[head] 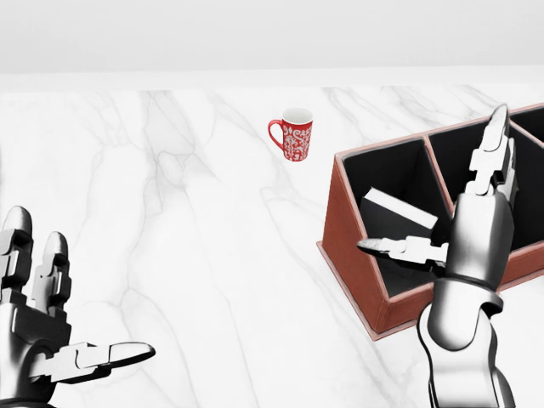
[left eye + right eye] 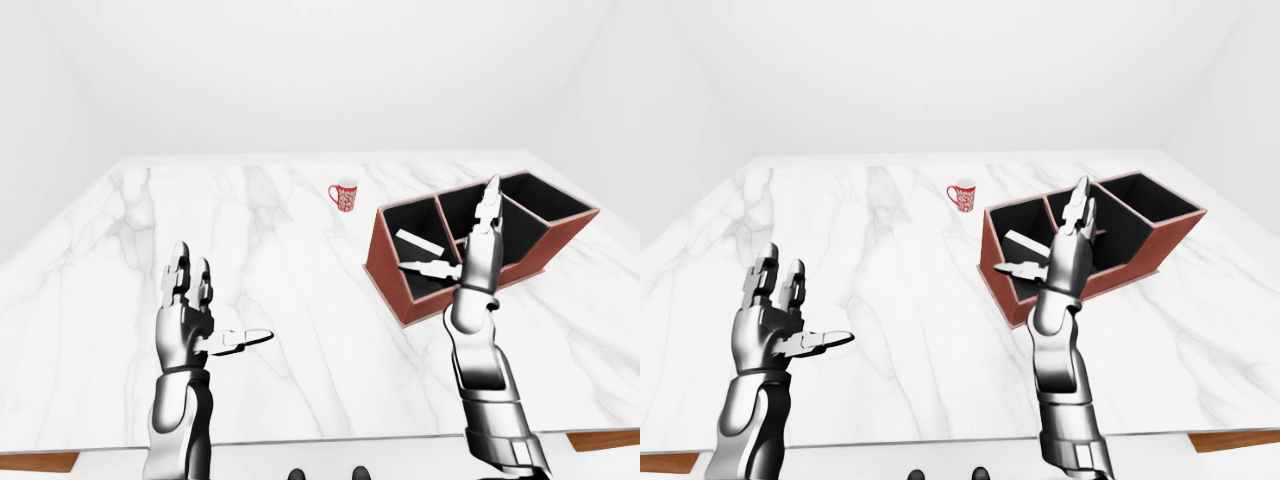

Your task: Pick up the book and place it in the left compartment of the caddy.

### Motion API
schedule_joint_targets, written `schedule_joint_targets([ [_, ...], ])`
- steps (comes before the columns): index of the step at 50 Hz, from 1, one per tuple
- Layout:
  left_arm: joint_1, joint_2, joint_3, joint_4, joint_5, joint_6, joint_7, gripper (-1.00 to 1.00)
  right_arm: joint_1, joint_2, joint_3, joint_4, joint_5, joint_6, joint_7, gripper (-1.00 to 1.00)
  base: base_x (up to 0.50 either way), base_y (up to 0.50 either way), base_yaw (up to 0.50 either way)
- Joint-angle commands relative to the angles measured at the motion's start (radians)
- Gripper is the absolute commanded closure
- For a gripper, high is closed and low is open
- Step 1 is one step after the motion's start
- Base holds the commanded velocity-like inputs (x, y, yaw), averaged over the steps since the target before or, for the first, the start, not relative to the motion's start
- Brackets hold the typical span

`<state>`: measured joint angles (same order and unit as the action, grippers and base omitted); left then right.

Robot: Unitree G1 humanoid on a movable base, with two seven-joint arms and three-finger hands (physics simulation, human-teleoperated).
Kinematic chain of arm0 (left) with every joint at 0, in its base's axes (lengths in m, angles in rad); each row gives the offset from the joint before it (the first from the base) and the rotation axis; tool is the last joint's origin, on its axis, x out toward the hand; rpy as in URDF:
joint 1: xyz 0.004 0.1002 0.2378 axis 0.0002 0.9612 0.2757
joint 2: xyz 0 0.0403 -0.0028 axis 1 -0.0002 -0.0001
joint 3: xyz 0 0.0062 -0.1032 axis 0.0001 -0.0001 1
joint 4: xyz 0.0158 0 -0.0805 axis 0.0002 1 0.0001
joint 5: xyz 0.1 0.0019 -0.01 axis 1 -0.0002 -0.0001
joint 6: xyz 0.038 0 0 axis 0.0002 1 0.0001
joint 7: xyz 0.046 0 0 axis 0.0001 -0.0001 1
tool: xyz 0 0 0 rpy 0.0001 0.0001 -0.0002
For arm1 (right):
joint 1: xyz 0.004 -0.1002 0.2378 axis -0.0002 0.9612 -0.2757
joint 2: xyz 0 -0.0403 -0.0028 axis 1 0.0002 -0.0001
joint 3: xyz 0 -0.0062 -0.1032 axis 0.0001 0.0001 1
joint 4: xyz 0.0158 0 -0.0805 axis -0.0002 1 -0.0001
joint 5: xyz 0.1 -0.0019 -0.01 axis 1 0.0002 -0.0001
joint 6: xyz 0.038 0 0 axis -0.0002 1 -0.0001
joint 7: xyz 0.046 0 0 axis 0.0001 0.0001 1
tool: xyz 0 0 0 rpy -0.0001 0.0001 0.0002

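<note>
The right hand (image 1: 476, 229) is spread wide and holds nothing, fingers pointing to 12 o'clock and thumb to 9, raised over the red-brown caddy (image 1: 350, 246). Just at its 10 o'clock, the white-edged book (image 1: 395, 211) leans tilted inside the caddy's left compartment. The red patterned mug (image 1: 292, 137) stands farther toward 11 on the marble table (image 1: 187, 221). The left hand (image 1: 42, 340) hovers open at 8 o'clock, empty.

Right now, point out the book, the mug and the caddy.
book (image 1: 398, 212), head view, white page edge.
mug (image 1: 297, 139), head view, patterned side.
caddy (image 1: 348, 246), head view, red outer left wall.
</note>
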<state>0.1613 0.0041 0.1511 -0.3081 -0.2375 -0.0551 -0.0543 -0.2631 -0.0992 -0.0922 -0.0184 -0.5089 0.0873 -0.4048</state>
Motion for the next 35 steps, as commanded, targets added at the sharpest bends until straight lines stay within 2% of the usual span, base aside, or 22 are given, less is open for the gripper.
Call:
schedule_joint_targets([
  [1, 0.033, 0.0, 0.016, -0.166, 0.046, 0.112, 0.007, -1.0, 0.134, 0.062, 0.006, -0.317, 0.011, 0.0, 0.093, -1.0, 0.0, 0.0, 0.0],
  [3, 0.038, -0.002, 0.018, -0.201, 0.062, 0.14, 0.001, -1.0, 0.161, 0.07, 0.012, -0.358, 0.022, 0.0, 0.109, -1.0, 0.0, 0.0, 0.0],
  [4, 0.046, -0.004, 0.022, -0.232, 0.068, 0.142, 0.0, -1.0, 0.186, 0.087, 0.004, -0.399, 0.041, 0.0, 0.11, -1.0, 0.0, 0.0, 0.0],
  [14, 0.075, -0.022, 0.059, -0.385, 0.104, 0.142, -0.037, -1.0, 0.341, 0.14, 0.039, -0.635, 0.153, 0.0, 0.14, -1.0, 0.0, 0.0, 0.0],
  [21, 0.11, -0.049, 0.106, -0.486, 0.098, 0.142, -0.071, -1.0, 0.455, 0.142, 0.057, -0.693, 0.206, 0.0, 0.163, -1.0, 0.0, 0.0, 0.0],
  [30, 0.158, -0.097, 0.162, -0.607, 0.086, 0.142, -0.116, -1.0, 0.541, 0.159, 0.075, -0.835, 0.266, 0.0, 0.179, -1.0, 0.0, 0.0, 0.0],
  [35, 0.177, -0.121, 0.173, -0.593, 0.097, 0.142, -0.14, -1.0, 0.57, 0.155, 0.095, -0.878, 0.277, 0.0, 0.179, -1.0, 0.0, 0.0, 0.0],
])
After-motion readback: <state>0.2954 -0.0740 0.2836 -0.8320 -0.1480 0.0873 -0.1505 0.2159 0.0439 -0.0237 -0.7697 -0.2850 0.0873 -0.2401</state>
